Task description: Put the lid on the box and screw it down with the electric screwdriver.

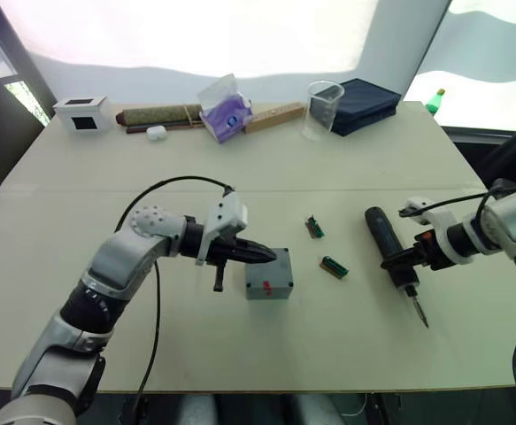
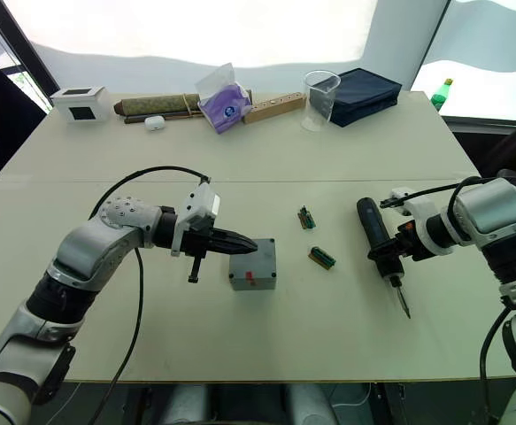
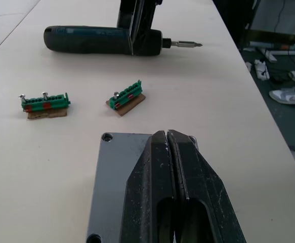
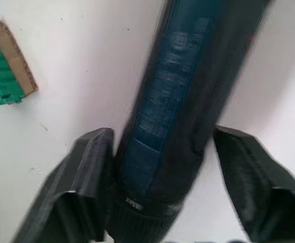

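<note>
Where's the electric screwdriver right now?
The electric screwdriver lies flat on the table's right side, right of two small green parts, between the open fingers of the right gripper.

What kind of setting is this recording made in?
Probably a lab or workshop bench set up for small assembly work. A plain table carries an electric screwdriver, a grey box and two small green terminal blocks; a clear beaker and a dark case stand along the far edge.

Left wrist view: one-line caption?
Shut left gripper over the grey lid; two green terminal blocks and the electric screwdriver beyond.
</note>
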Tool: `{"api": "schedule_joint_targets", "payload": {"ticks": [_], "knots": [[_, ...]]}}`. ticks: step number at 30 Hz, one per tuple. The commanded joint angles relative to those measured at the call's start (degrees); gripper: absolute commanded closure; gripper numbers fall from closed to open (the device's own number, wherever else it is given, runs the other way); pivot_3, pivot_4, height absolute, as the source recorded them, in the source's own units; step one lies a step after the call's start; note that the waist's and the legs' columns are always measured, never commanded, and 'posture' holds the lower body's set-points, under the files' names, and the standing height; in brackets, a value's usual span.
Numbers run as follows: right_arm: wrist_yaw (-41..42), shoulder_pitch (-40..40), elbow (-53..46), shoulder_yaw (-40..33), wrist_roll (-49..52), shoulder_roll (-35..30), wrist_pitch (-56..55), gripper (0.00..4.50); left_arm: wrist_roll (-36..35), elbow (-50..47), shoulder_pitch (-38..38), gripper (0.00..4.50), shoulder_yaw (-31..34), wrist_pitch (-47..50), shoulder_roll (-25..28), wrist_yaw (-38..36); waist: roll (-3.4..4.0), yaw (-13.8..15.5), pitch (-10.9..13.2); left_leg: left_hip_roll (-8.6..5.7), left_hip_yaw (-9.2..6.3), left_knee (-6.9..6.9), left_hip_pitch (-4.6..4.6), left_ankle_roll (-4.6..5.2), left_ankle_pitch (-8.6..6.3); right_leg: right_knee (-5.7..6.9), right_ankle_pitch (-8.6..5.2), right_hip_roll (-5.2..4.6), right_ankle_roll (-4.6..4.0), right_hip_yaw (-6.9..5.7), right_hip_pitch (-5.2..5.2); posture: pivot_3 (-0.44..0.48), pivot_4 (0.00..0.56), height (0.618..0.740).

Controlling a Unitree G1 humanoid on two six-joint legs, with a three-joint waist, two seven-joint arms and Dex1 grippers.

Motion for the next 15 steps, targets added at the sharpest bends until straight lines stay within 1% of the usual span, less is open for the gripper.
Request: {"api": "schedule_joint_targets", "payload": {"ticks": [1, 5, 7, 10, 12, 15], "knots": [[4.0, 2.4, -1.5, 7.2, -2.8, 0.6, -1.0, 2.35, -1.0, -3.2, 1.0, 4.5, 1.8, 0.4, 0.1, 1.3, -0.07, 0.1, 0.0, 0.0, 0.0, 0.02, 0.02, 0.0, 0.0, 0.0, 0.0, 0.0, 0.0, -0.01, 0.04, 0.0, 0.15, 0.74], [5.8, 3.9, -3.6, 8.7, -5.2, 0.0, -1.9, 2.37, -1.1, -4.3, 2.0, 4.5, 2.2, 1.0, 0.0, 2.2, -0.17, 0.4, -0.1, 0.01, -0.03, 0.02, 0.03, 0.0, 0.0, 0.0, 0.0, 0.0, 0.0, -0.04, 0.06, 0.0, 0.15, 0.74], [5.8, 4.4, -4.0, 7.7, -6.4, 0.1, -2.9, 2.37, -1.2, -4.7, 2.7, 4.5, 2.4, 1.1, -0.2, 2.8, -0.29, 0.5, -0.2, 0.01, -0.08, 0.02, 0.03, 0.0, 0.0, -0.01, 0.0, 0.0, 0.0, -0.09, 0.08, 0.0, 0.15, 0.74], [5.4, 1.9, -1.9, 4.7, -7.9, 0.9, -3.6, 2.37, -1.1, -3.8, 2.7, 4.5, 2.6, 0.9, -0.3, 3.0, -0.4, 0.4, -0.2, 0.01, -0.08, 0.03, 0.05, 0.01, -0.01, -0.02, -0.01, 0.0, -0.01, -0.09, 0.13, 0.0, 0.15, 0.74], [4.2, -1.8, -0.3, 1.1, -9.2, 1.0, -5.4, 2.37, -1.0, -2.1, 2.0, 4.5, 2.8, 0.4, -0.5, 2.6, -0.39, 0.4, -0.2, 0.01, -0.08, 0.06, 0.06, 0.01, -0.01, -0.02, 0.0, 0.0, -0.01, -0.09, 0.14, 0.0, 0.15, 0.74], [2.5, -5.5, -0.9, -4.2, -10.0, 0.0, -7.5, 2.37, -0.7, 0.1, 0.9, 4.5, 2.8, -0.2, -0.8, 2.1, 0.01, 0.0, 0.0, 0.0, -0.03, 0.12, 0.01, 0.08, -0.05, 0.02, 0.02, 0.0, -0.02, -0.04, 0.07, 0.0, 0.15, 0.74]]}}
